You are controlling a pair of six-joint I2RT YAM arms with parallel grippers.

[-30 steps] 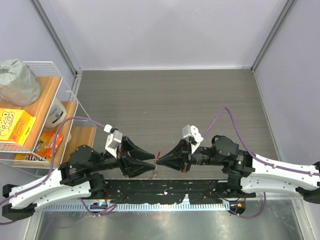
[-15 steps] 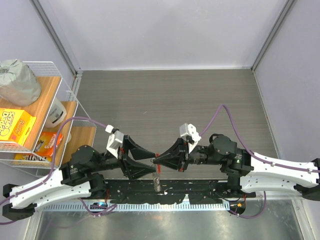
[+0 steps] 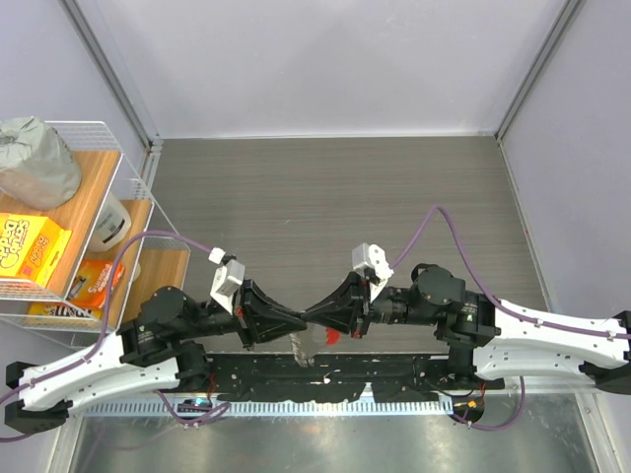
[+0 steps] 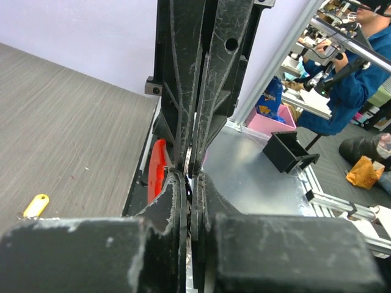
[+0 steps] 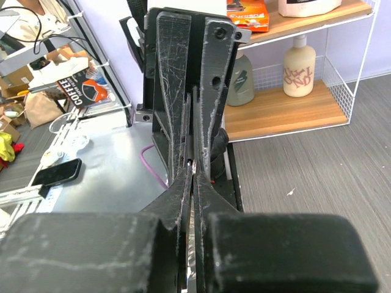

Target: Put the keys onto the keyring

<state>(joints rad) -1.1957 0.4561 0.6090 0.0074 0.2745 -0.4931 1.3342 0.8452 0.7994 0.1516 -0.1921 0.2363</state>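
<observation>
My left gripper (image 3: 299, 317) and right gripper (image 3: 310, 315) meet tip to tip high above the table's near edge. Both are shut, and each pinches thin silvery metal of the keyring (image 3: 305, 345). Its links hang below the tips, and its red plastic piece (image 3: 330, 335) sits under the right fingers. In the left wrist view my left gripper (image 4: 188, 177) faces the right one's fingers (image 4: 211, 79), with the red piece (image 4: 157, 172) beside them. The yellow-headed key (image 4: 35, 206) hangs in the air below the grippers. It is hidden in the top view. In the right wrist view my right gripper (image 5: 193, 168) holds a silvery strip.
A wire shelf (image 3: 108, 128) stands at the left with a yellow box (image 3: 30, 246), a grey bundle (image 3: 35, 163) and bottles (image 5: 298, 73). A black mounting rail (image 3: 325, 379) runs along the near edge, with a metal bench (image 3: 325, 443) beyond it. Purple cables loop over both arms.
My left gripper was open and has shut at the right gripper's tips. Both grippers shifted slightly, and the keyring's links and red piece now hang lower beneath them.
</observation>
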